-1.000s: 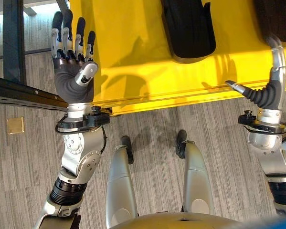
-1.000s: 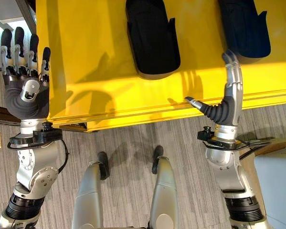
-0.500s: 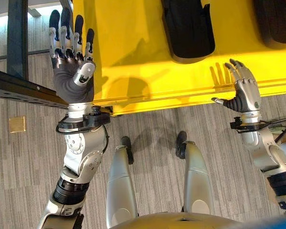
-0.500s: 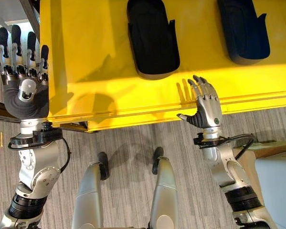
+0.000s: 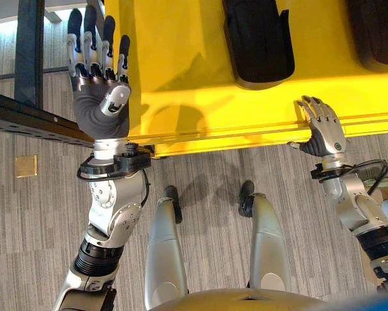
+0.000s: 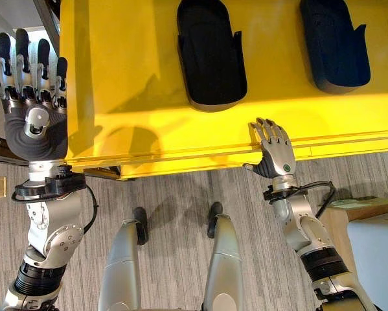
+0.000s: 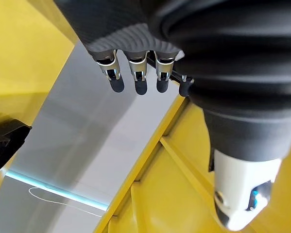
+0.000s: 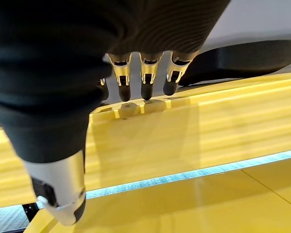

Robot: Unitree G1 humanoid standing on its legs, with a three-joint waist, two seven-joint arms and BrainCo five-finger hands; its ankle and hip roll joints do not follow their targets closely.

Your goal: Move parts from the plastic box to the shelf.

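A big yellow plastic box point(image 5: 181, 78) lies before me, with two black moulded parts inside: one point(image 5: 258, 39) near the middle and another point(image 6: 333, 42) farther right. My left hand point(image 5: 100, 84) is raised palm-up with straight fingers at the box's left outer corner, holding nothing. My right hand point(image 6: 274, 152) rests flat and open on the box's near rim point(image 6: 213, 152), fingers pointing into the box, below and right of the middle part. The right wrist view shows its fingertips point(image 8: 145, 90) at the yellow rim with a black part point(image 8: 242, 56) beyond.
A dark metal shelf frame point(image 5: 25, 116) runs along the left of the box. Grey striped floor point(image 5: 38, 220) lies in front, with a small brass plate point(image 5: 25, 166). A pale box point(image 6: 375, 253) stands at the lower right.
My right hand has turned from edge-on to palm-down and dropped back onto the box's near rim. The left hand has barely moved.
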